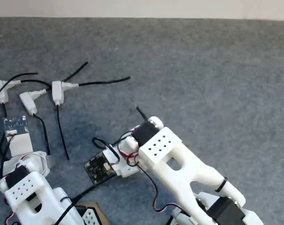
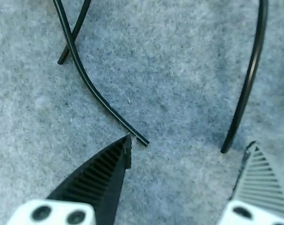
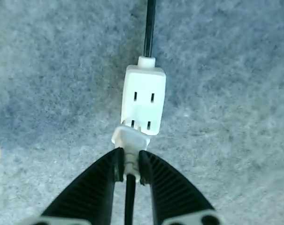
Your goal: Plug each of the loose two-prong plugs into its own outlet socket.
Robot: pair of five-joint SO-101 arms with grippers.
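Observation:
My right gripper (image 3: 130,165) is shut on the neck of a white two-prong plug (image 3: 130,138). The plug's body sits against the near end of a white outlet socket (image 3: 144,96) lying on the grey felt, and its prongs are hidden. The socket's black cable (image 3: 150,28) runs away from it. My left gripper (image 2: 188,152) is open just above the felt, with the cut ends of two black cables (image 2: 141,140) (image 2: 225,149) between its fingers. Three more white plug and socket bodies (image 1: 57,92) (image 1: 29,101) (image 1: 1,92) lie at the far left.
The right arm (image 1: 160,150) reaches over the middle of the mat and the left arm (image 1: 24,183) stands at the near left corner. Black cables (image 1: 62,133) trail from the white bodies toward the left arm. The grey felt (image 1: 217,79) spreads far and to the right.

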